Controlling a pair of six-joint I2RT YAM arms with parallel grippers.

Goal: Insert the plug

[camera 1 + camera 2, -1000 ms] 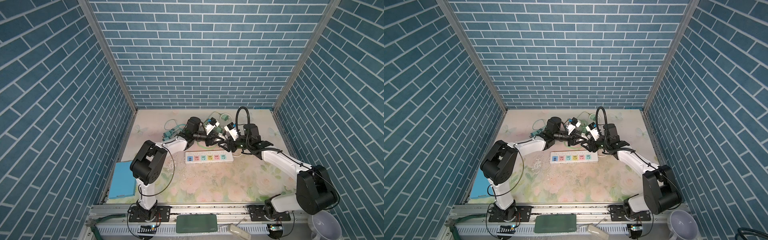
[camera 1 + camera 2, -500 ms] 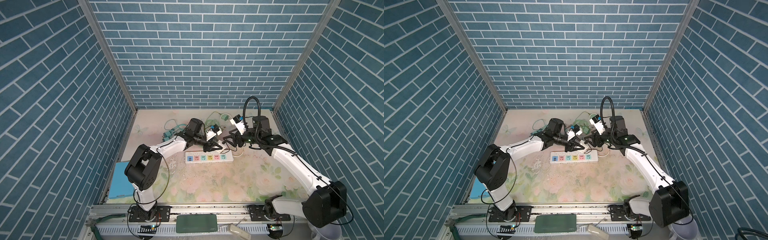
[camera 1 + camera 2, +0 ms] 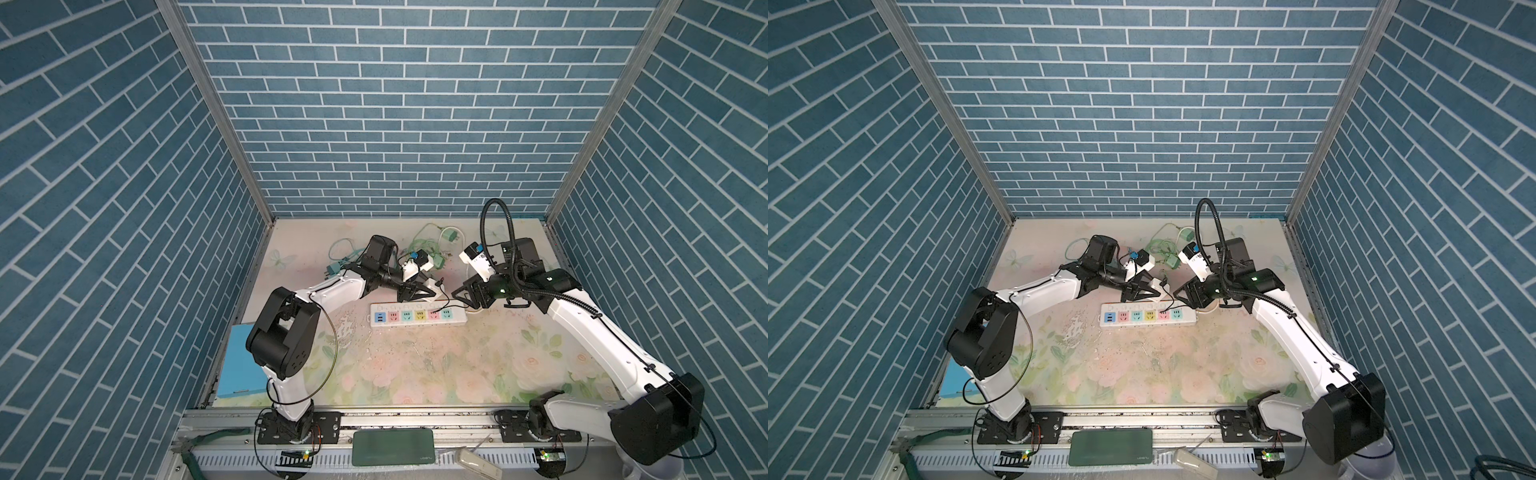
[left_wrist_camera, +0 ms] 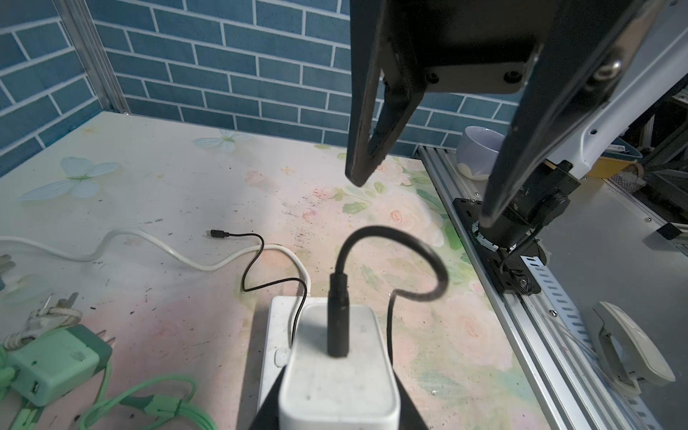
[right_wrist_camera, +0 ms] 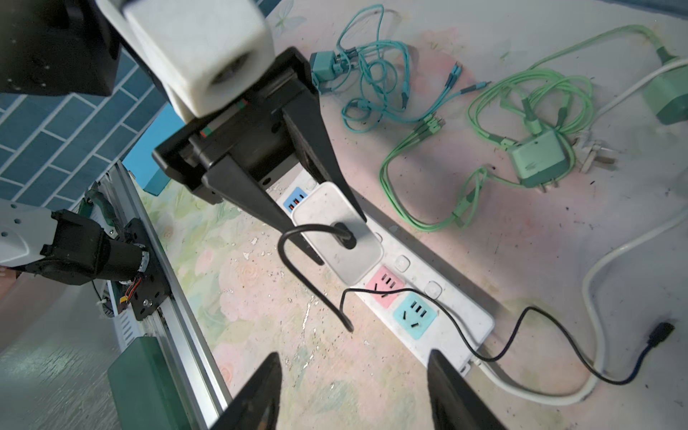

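Gripping the white plug (image 5: 357,264) over the power strip (image 5: 446,324), the left gripper (image 5: 340,240) is clamped tight. The right gripper (image 5: 353,356) sits spread, empty. Prongs are hidden, so a tilted push or that black cable (image 5: 540,320) snagging could botch it.

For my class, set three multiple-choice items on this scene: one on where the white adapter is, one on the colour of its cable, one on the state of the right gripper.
1. Where is the white adapter? A in the left gripper, over the power strip; B lying beside the power strip; C under the power strip.
2. What colour is its cable? A green; B black; C white.
3. The right gripper is: A shut on the cable; B shut on the power strip; C open and empty.
Key: 1 A, that gripper clamps its sides above the sockets; 2 B, it loops out black; 3 C, its jaws stand apart with nothing between.
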